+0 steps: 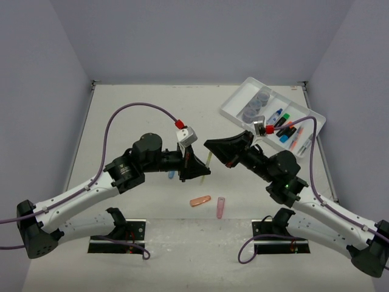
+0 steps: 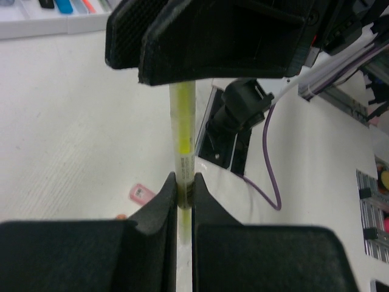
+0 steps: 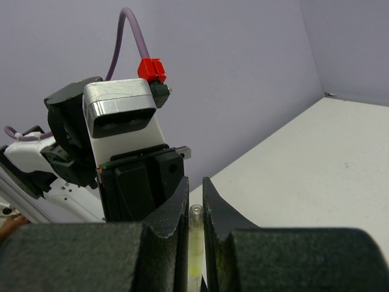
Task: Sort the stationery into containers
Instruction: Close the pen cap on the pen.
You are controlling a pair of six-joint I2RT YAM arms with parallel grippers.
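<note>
A thin yellow-green pen (image 1: 208, 162) hangs in the air over the table's middle, held at both ends. My left gripper (image 1: 203, 173) is shut on its lower part; in the left wrist view the fingertips (image 2: 184, 185) clamp the pen (image 2: 182, 134). My right gripper (image 1: 209, 147) is closed on the clear upper end; in the right wrist view the pen (image 3: 194, 243) sits between its jaws (image 3: 194, 196). The white divided tray (image 1: 234, 104) at the back right holds grey-blue pots (image 1: 255, 106), highlighters (image 1: 282, 121) and pens.
An orange capsule (image 1: 200, 201) and a pink capsule (image 1: 220, 207) lie on the table in front of the grippers. A small blue piece (image 1: 171, 174) lies under the left wrist. The pink capsule also shows in the left wrist view (image 2: 141, 192). Walls close in on three sides.
</note>
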